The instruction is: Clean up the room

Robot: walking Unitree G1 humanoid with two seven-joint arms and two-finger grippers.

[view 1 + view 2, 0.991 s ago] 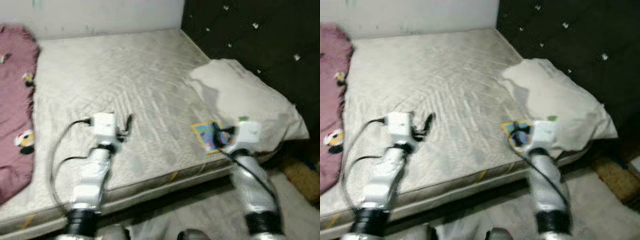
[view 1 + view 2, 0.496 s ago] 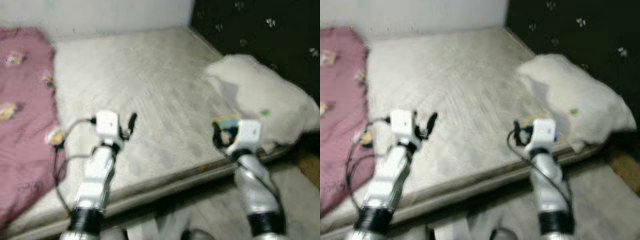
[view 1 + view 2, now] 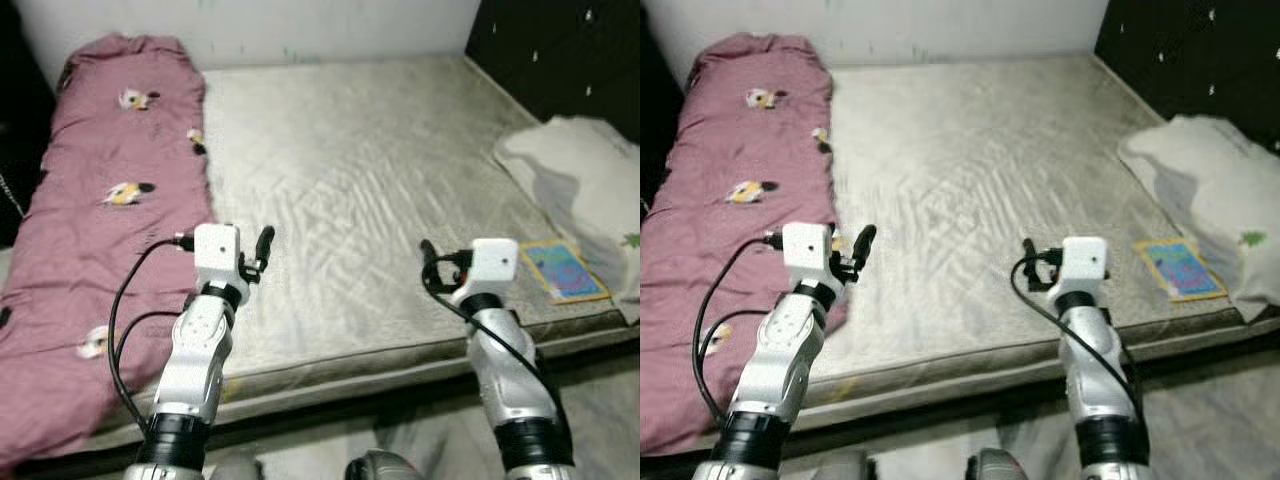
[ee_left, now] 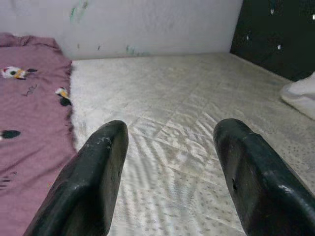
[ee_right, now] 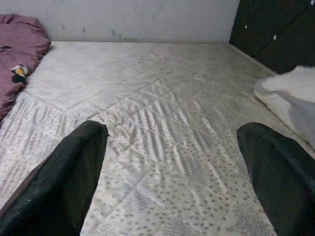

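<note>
A mauve blanket (image 3: pixel 110 200) with small cartoon prints lies along the left side of a bare grey mattress (image 3: pixel 360 140). On the right end rests a white pillow (image 3: pixel 585 170), with a colourful booklet (image 3: pixel 565 270) flat beside it near the front edge. My left gripper (image 3: pixel 262 245) hovers over the mattress just right of the blanket's edge, fingers (image 4: pixel 103 167) apart and nothing between them. My right gripper (image 3: pixel 428 255) is held over the front middle of the mattress, left of the booklet, open as well (image 5: pixel 174 130).
A dark tufted headboard (image 3: pixel 560 50) rises behind the pillow, and a pale wall (image 3: pixel 300 25) runs along the far side of the bed. The mattress front edge (image 3: pixel 360 355) drops to grey floor (image 3: pixel 600 400) at my feet.
The camera has swung left, so the pillow and booklet slid right and the whole blanket came into view. Both arms keep the same raised pose, grippers still open.
</note>
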